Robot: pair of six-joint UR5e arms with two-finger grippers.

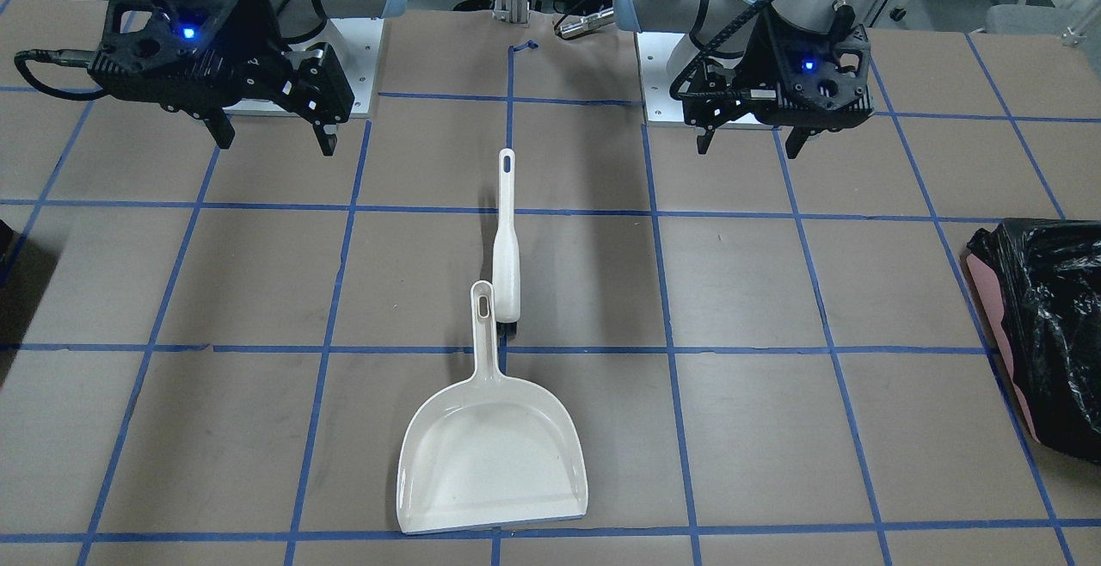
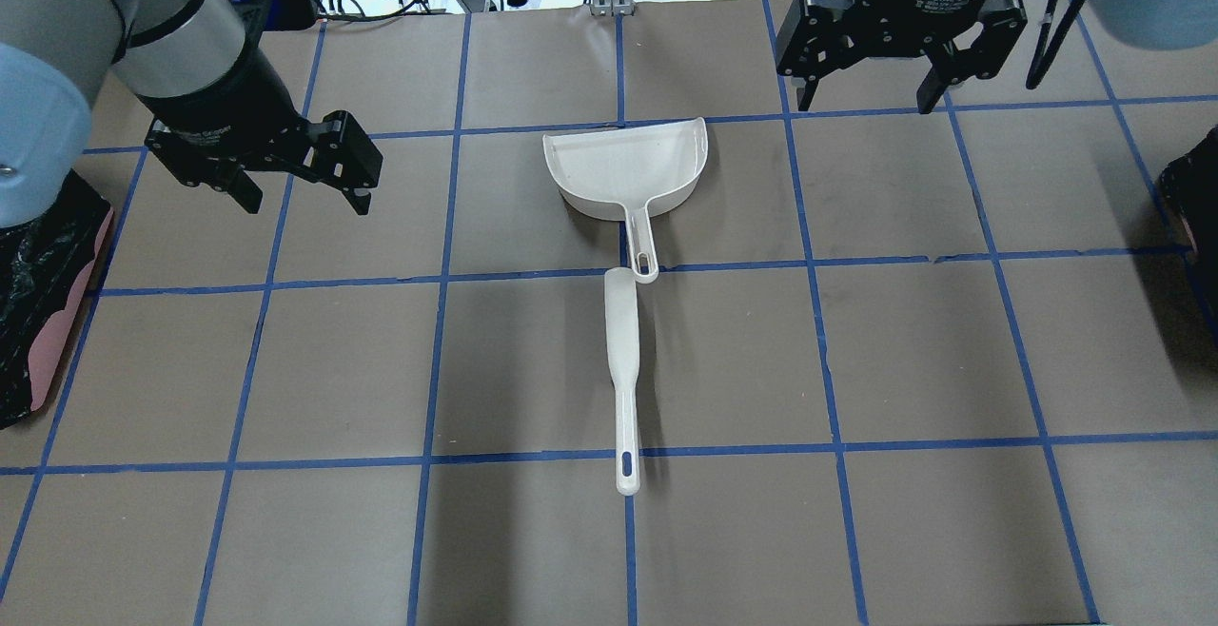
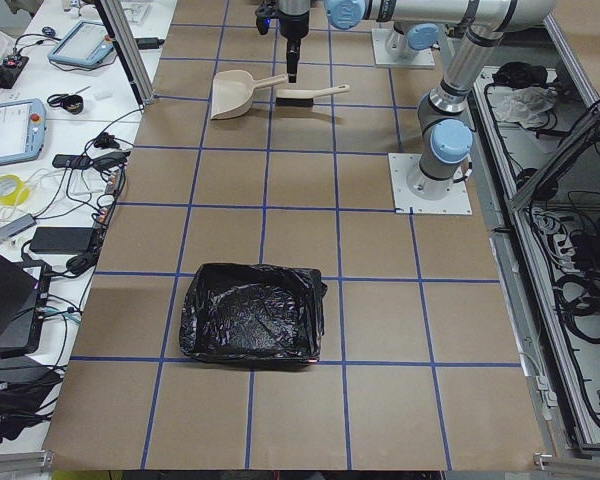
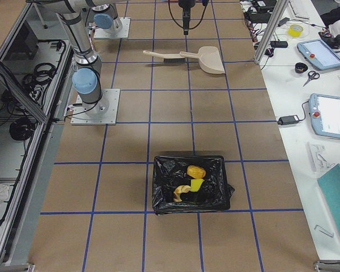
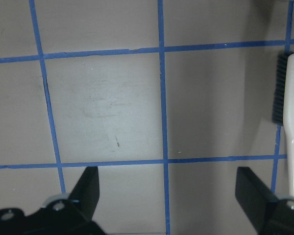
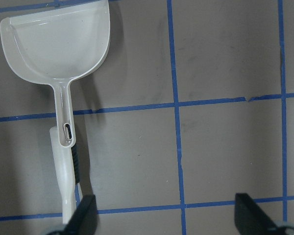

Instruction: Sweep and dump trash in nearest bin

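3 trash pieces (image 4: 196,185) lie inside the black-lined bin (image 4: 159,191).

You can read only one label (image 2: 937,0): "2F Adaptive Gripper", in pale letters on the black body of the right gripper (image 2: 866,99). The similar print on the left gripper (image 2: 306,205) is too blurred to read.

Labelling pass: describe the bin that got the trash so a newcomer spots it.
At the table end on the robot's right sits a black-lined bin. Unlike the empty bin at the left end, it holds a bun, a ring pastry and a yellow block.
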